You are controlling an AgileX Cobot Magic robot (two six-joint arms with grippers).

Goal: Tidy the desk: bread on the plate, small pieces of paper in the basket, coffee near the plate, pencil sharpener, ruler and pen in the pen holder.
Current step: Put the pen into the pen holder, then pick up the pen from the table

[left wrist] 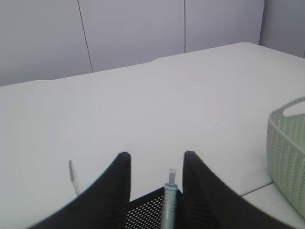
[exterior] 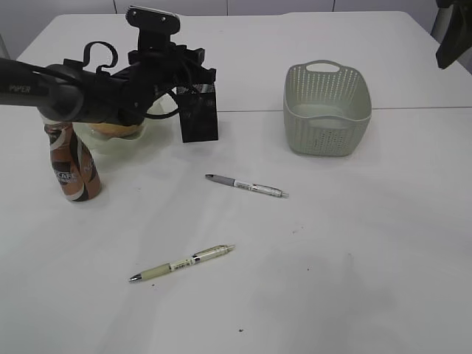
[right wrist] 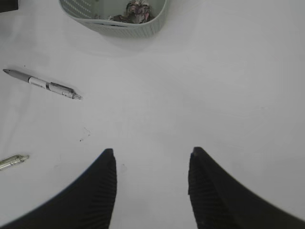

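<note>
Left wrist view is showing the left hand (left wrist: pixel 155 164) hovering just above the black mesh pen holder (left wrist: pixel 148 210), its jaws standing apart with a grey pen (left wrist: pixel 167 202) upright between them; whether the pads are gripping that pen I cannot tell. Off to this hand's right, well apart, the basket (exterior: pixel 327 110) is sitting with crumpled paper (right wrist: pixel 137 9) inside. Nearer the camera than the hand, two more pens are lying flat: a grey pen (exterior: pixel 245 186) and a pale green one (exterior: pixel 181 263). Both look light, stiff and smooth, likely to roll or slip, so I would be pinching each across the middle of the barrel. The right hand (right wrist: pixel 151 164) is hanging open and empty over bare surface (exterior: pixel 354 258). Behind the left arm, the coffee (exterior: pixel 71 166) is standing beside the plate (exterior: pixel 118 140), where the bread (exterior: pixel 110 131) is partly showing. The surface is white, plain and roomy; pale wall panels are closing the back.
</note>
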